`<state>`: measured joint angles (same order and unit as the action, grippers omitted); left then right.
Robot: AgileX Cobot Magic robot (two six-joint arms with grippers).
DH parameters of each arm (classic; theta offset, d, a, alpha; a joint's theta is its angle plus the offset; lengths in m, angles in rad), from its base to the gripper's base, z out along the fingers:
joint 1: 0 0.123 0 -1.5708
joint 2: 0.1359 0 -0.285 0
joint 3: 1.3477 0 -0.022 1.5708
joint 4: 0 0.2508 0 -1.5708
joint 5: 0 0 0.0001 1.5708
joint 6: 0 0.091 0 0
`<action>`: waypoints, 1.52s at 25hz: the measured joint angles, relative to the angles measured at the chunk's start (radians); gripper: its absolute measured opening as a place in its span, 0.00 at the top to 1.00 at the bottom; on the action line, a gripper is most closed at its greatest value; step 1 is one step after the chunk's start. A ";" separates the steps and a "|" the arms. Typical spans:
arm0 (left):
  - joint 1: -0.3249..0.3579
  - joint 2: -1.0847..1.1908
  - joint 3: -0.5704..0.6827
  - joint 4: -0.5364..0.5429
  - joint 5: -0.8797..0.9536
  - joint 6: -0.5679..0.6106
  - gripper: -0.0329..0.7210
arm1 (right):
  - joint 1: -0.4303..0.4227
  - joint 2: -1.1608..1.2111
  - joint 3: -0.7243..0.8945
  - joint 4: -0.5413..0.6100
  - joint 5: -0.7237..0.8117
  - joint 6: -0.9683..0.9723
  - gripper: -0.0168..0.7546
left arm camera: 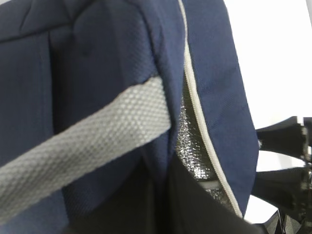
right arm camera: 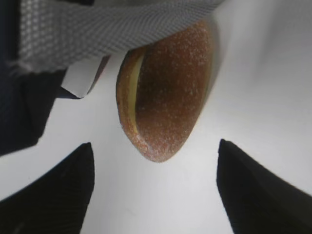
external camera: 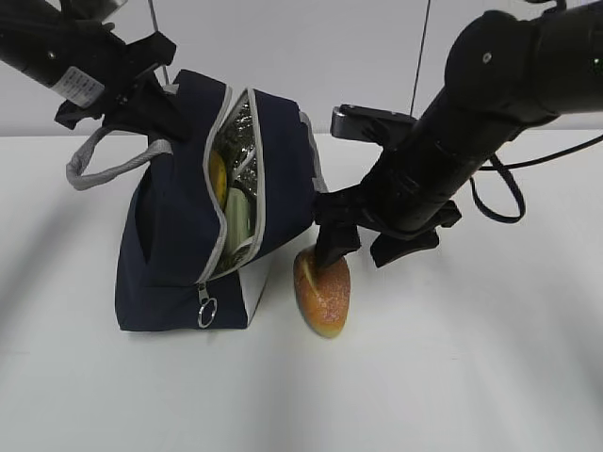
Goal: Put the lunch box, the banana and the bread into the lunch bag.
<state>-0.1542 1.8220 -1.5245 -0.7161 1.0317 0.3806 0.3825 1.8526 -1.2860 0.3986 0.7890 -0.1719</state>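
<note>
Two items (external camera: pixel 218 179) inside unzipped lunch bag (external camera: pixel 170 235).

Lunch bag (external camera: pixel 174 245): matt navy woven cloth, coarse grey webbing handle (left arm camera: pixel 83 146), crinkled foil lining (left arm camera: pixel 192 151); bread (right arm camera: pixel 168 92): speckled matt crust.

Looking like a lab or robot test bench, not a home or kitchen. A plain white tabletop (external camera: pixel 452 377) is filling the lower two-thirds of the exterior view, with a blank pale wall (external camera: pixel 283 56) running across the top. Two black robot arms are reaching in from the upper left (external camera: pixel 75 56) and upper right (external camera: pixel 490 122) corners. Thin cables (external camera: pixel 421 47) are hanging down against the wall at top centre, and a black cable loop (external camera: pixel 499 198) is trailing off the right-side arm. A white label (external camera: pixel 77 85) is showing on the upper-left arm.
</note>
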 joint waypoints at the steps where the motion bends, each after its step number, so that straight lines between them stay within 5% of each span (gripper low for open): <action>1: 0.000 0.000 0.000 0.000 0.000 0.000 0.96 | 0.000 0.015 0.000 0.017 -0.013 -0.006 0.23; 13: 0.000 0.000 0.000 0.000 0.001 0.000 0.96 | 0.000 0.159 0.002 0.203 -0.153 -0.114 0.24; 19: 0.000 0.000 0.000 0.000 0.004 0.000 0.96 | -0.004 0.170 0.002 0.239 -0.158 -0.144 0.52; 23: 0.000 0.000 0.000 0.000 0.004 0.000 0.96 | -0.021 0.168 0.002 0.239 -0.118 -0.146 0.58; 38: 0.000 0.000 0.000 -0.002 0.003 0.000 0.96 | -0.132 -0.142 -0.037 -0.043 0.172 -0.059 0.58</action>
<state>-0.1542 1.8220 -1.5245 -0.7181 1.0348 0.3806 0.2507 1.7103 -1.3232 0.3552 0.9605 -0.2313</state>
